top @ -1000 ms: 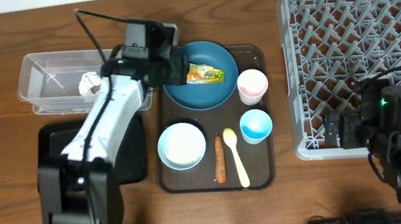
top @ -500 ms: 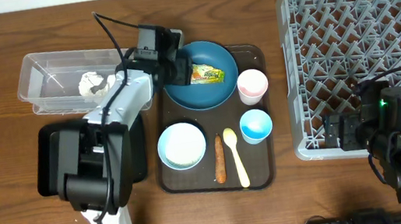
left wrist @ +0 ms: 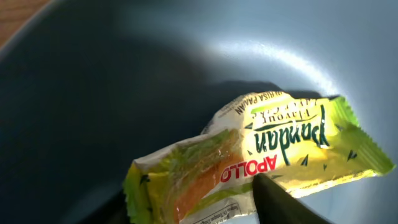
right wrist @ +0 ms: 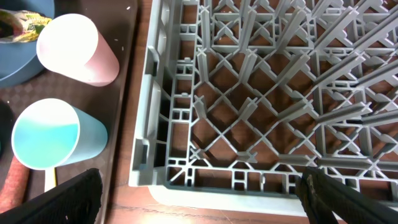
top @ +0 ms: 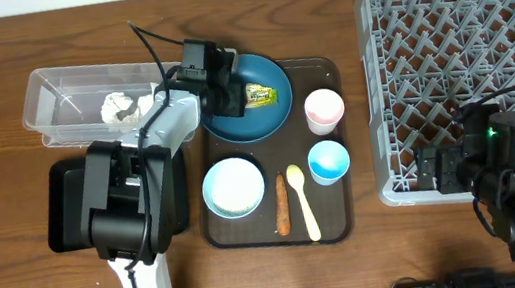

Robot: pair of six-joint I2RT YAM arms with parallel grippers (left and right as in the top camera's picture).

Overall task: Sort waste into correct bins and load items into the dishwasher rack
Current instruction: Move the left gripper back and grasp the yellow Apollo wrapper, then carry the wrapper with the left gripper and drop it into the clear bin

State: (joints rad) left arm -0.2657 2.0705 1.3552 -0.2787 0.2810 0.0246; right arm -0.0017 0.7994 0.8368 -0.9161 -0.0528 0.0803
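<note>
The yellow-green wrapper (top: 267, 92) lies on the dark blue plate (top: 249, 120). My left gripper (top: 233, 95) is low over the plate, open, with its fingers (left wrist: 193, 202) on either side of the wrapper's (left wrist: 267, 149) near end. Crumpled tissue (top: 116, 108) lies in the clear tub (top: 58, 91). The black tray (top: 64, 206) is below the tub. The pale bowl (top: 233, 186), orange-brown stick (top: 281, 204), yellow spoon (top: 303, 203), pink cup (top: 323, 109) and blue cup (top: 329, 161) are on the brown tray. My right gripper (right wrist: 199, 205) is open and empty at the grey rack's (top: 463, 24) front left corner.
The dark brown serving tray (top: 347, 217) holds the dishes between the bins and the rack. The right wrist view shows the pink cup (right wrist: 78, 50), the blue cup (right wrist: 46, 137) and the rack's wall (right wrist: 149, 143) close together. Bare wood table lies in front.
My left gripper has moved right and down onto the plate, reaching the wrapper's end. The plate has shifted slightly left. The right arm has not moved.
</note>
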